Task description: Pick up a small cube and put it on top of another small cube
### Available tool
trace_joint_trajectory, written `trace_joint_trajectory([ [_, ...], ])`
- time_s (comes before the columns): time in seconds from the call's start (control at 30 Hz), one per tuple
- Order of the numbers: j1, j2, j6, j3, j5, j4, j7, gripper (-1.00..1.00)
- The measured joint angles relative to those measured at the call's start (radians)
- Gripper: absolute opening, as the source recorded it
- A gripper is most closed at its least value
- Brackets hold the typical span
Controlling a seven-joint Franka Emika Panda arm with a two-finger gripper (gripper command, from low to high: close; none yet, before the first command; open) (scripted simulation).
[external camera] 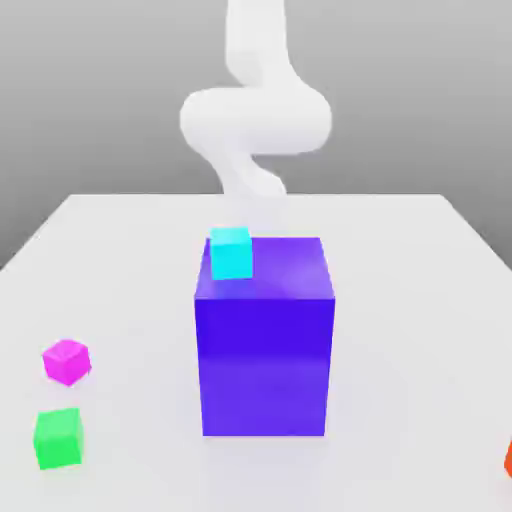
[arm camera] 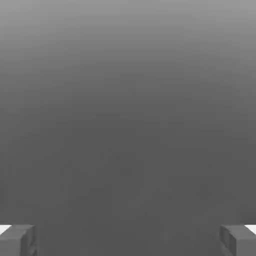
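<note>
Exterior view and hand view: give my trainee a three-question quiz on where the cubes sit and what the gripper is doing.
1. True or false: the small cyan cube rests on top of the big blue-violet block.
2. Which small cube lies nearer the small plain magenta-pink cube: A, the small green cube; B, the cyan one?
3. Fill in: in the hand view the gripper stands ____, with nothing between its fingertips.

Key: 1 true; 2 A; 3 open.
</note>
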Motion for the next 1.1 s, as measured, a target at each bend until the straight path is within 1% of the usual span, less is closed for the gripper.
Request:
trace_joint_trajectory([
  [0.4,-0.335,0.394,0.244,-0.053,-0.004,-0.210,0.540,0.00],
  [0.63,-0.488,0.620,0.384,-0.124,-0.003,-0.331,0.846,0.00],
  [0.77,-0.594,0.750,0.464,-0.174,0.029,-0.399,0.999,0.00],
  [0.87,-0.611,0.855,0.539,-0.154,0.085,-0.408,1.013,0.00],
  [1.0,-0.675,1.000,0.654,-0.075,0.154,-0.383,0.968,0.00],
  [1.03,-0.685,1.028,0.676,-0.061,0.167,-0.377,0.958,-1.00],
  [1.1,-0.685,1.028,0.676,-0.061,0.167,-0.377,0.958,-1.00],
])
